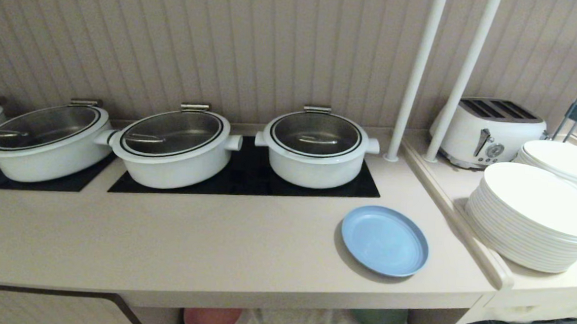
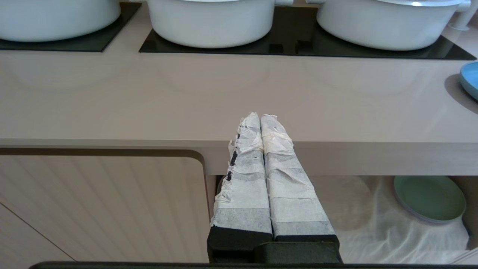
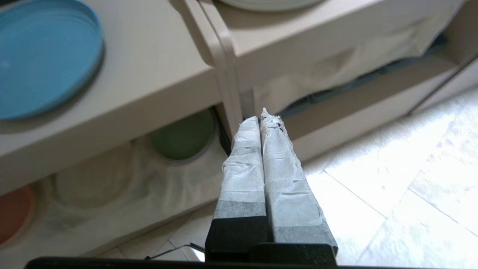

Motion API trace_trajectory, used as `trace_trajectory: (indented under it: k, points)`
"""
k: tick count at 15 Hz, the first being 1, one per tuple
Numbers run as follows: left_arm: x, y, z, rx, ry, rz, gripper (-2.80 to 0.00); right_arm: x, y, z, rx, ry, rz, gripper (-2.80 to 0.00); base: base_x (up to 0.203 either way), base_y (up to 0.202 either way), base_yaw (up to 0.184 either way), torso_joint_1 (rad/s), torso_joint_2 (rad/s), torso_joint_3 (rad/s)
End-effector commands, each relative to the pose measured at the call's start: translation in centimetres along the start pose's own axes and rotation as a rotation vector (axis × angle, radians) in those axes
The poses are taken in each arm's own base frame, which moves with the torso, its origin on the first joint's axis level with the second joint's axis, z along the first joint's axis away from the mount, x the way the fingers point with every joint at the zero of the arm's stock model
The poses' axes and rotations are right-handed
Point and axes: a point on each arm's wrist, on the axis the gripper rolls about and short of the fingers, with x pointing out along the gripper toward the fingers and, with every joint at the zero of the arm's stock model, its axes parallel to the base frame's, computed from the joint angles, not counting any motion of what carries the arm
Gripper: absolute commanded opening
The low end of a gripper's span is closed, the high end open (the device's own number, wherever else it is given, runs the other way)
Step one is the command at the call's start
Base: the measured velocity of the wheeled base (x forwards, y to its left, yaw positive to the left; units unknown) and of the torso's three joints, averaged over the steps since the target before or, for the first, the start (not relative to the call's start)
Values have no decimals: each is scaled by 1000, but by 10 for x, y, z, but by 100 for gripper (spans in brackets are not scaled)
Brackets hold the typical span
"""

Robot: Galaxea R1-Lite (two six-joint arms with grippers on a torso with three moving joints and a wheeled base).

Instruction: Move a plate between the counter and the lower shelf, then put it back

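Light blue plate with faint rings sits flat near the desk front edge; both the left pincer and right pincer are pressed together, holding nothing.

Beige counter: four white lidded pots on black hob panels, blue plate near front right; lower shelf: white cloth, green plate, pink plate

Head camera down over counter
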Motion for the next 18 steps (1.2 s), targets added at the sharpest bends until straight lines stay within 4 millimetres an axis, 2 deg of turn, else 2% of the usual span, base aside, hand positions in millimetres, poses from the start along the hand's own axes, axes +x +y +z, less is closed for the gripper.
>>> trace_trajectory:
  k: [1,3,6,10,11,14,18]
  points:
    - [0,0,0,-1,-1,0,-280,-10,-6,-4,22,-48,-7,-280,0,0,0,0,0,0]
    - [0,0,0,-1,-1,0,-280,-14,-7,-5,4,-73,14,-280,0,0,0,0,0,0]
    - [0,0,0,-1,-1,0,-280,-23,-9,-8,-43,-144,136,-280,0,0,0,0,0,0]
    - [0,0,0,-1,-1,0,-280,-32,-11,-24,-222,-157,357,-280,0,0,0,0,0,0]
    - [0,0,0,-1,-1,0,-280,-33,-12,-29,-281,-144,377,-280,0,0,0,0,0,0]
    - [0,0,0,-1,-1,0,-280,-33,-13,-30,-280,-152,379,-280,0,0,0,0,0,0]
    - [0,0,0,-1,-1,0,-280,-44,-18,-36,-242,-315,368,-280,0,0,0,0,0,0]
